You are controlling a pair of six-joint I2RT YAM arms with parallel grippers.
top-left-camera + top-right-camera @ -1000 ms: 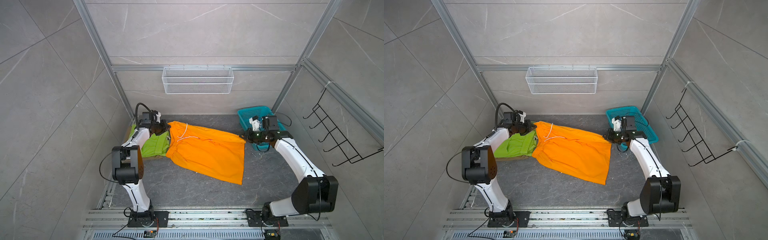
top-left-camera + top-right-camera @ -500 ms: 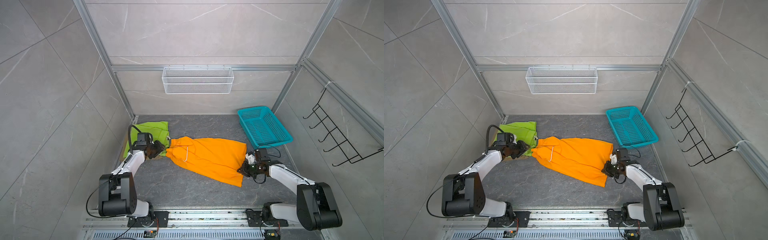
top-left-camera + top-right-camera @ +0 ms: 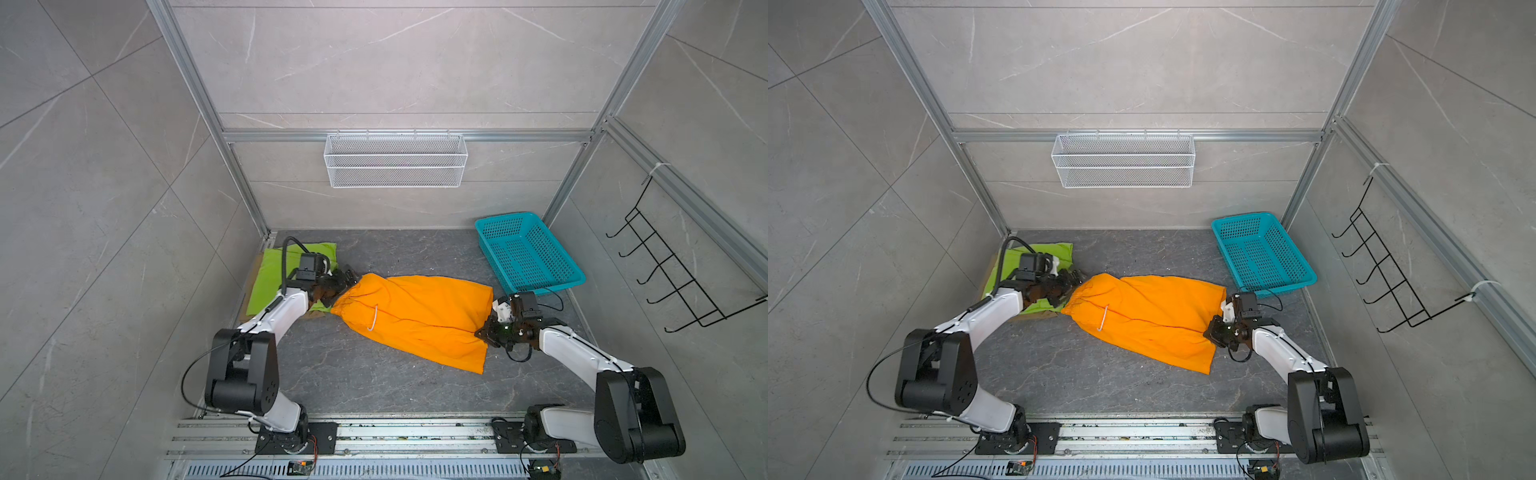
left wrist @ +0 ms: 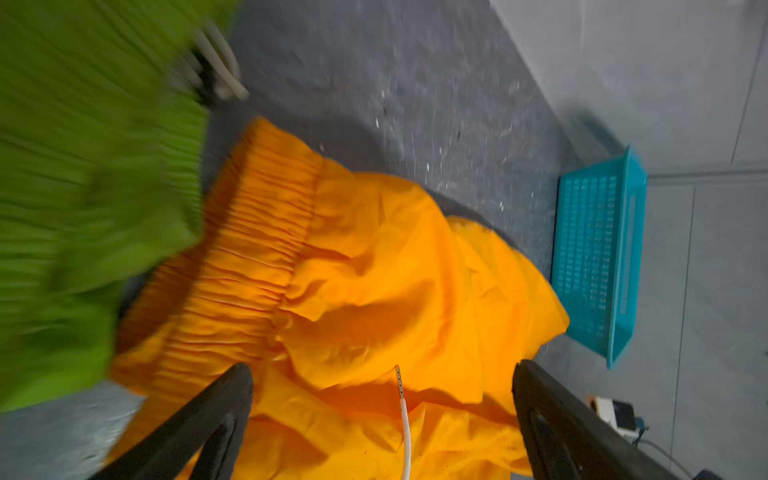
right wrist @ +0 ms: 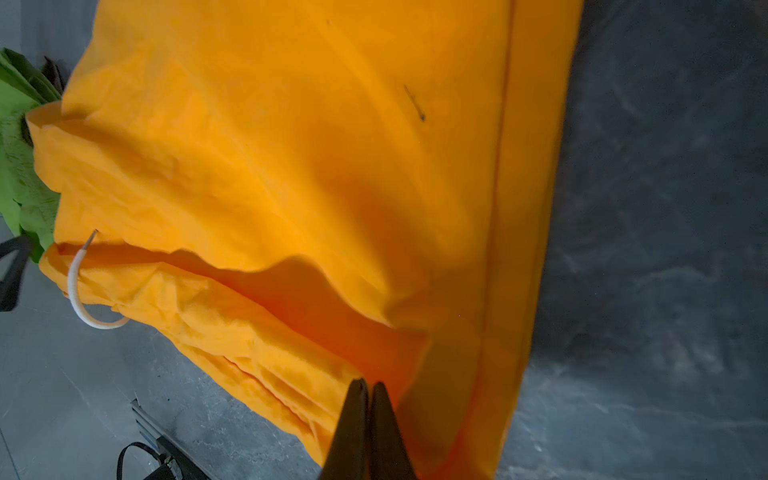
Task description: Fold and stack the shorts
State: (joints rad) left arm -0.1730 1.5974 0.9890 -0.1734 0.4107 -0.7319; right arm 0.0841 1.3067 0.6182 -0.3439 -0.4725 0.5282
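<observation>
1. Nearest you, the right end effector (image 3: 484, 332) is clenched on the hem of the bright orange fabric shorts (image 3: 415, 316). The right wrist view shows its black fingertips (image 5: 357, 399) pressed together, with orange cloth bunched up against them.
2. The orange shorts lie stretched across the grey stone-patterned desk (image 3: 374, 382) between your two end effectors. The hem is at the right one and the gathered waistband at the left one.
3. The shorts' white drawstring (image 3: 374, 318) curls on top of the cloth, closer to the left end effector than to the right.
4. The left end effector (image 3: 347, 277) is released. In the left wrist view its two black fingers (image 4: 224, 399) stand wide apart above the waistband end and grip nothing.
5. Just behind that left end effector, the lime green fabric shorts (image 3: 270, 278) lie folded flat. The orange waistband touches their edge.
6. A sliver of khaki tan shorts (image 3: 316, 314) peeks out from under the green pair, beside the left arm.
7. Beyond your right end effector sits the teal perforated plastic basket (image 3: 530, 259), near the far hem corner of the orange shorts.
8. Farthest off, a white wire mesh basket (image 3: 395, 160) hangs on the back wall, well beyond both end effectors.
</observation>
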